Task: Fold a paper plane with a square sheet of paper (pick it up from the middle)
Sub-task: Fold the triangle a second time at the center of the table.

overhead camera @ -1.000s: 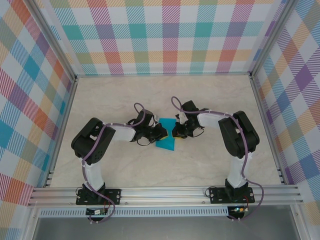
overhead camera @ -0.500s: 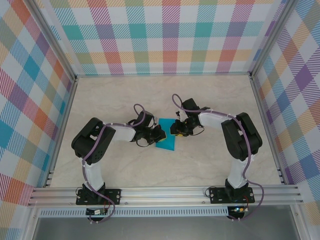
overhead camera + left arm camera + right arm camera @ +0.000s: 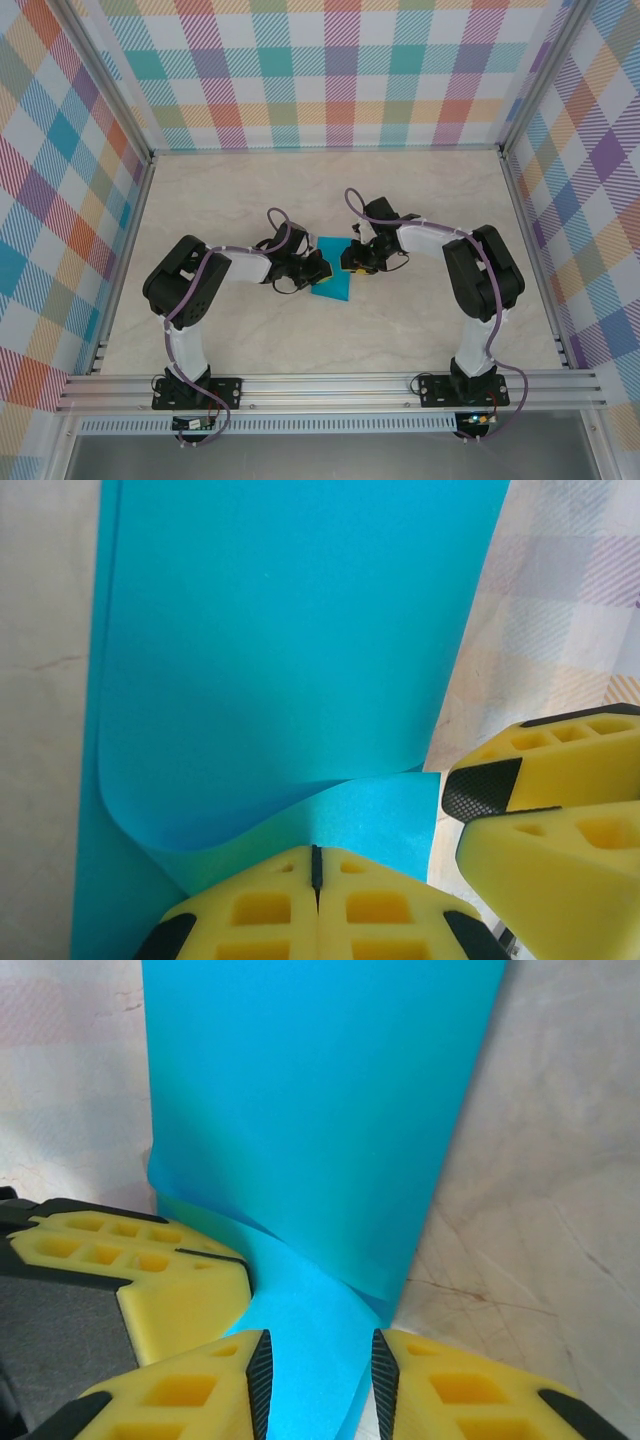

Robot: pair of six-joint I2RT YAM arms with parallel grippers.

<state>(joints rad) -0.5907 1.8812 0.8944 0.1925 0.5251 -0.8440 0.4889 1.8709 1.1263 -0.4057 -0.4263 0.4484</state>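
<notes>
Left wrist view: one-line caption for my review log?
Left gripper shut on the curled, thin teal-blue square sheet of paper, right gripper alongside.

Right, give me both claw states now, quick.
Left claw: closed, pinching the curled edge of the teal paper sheet.
Right claw: open, straddling the paper, not clamped.

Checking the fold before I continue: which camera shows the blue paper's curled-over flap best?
Left wrist: the paper shows its curled flap plainly, just beyond the shut left gripper. Right wrist shows a lifted layer running into the right gripper, fingers parted. The top camera shows the paper small, between both grippers.
</notes>
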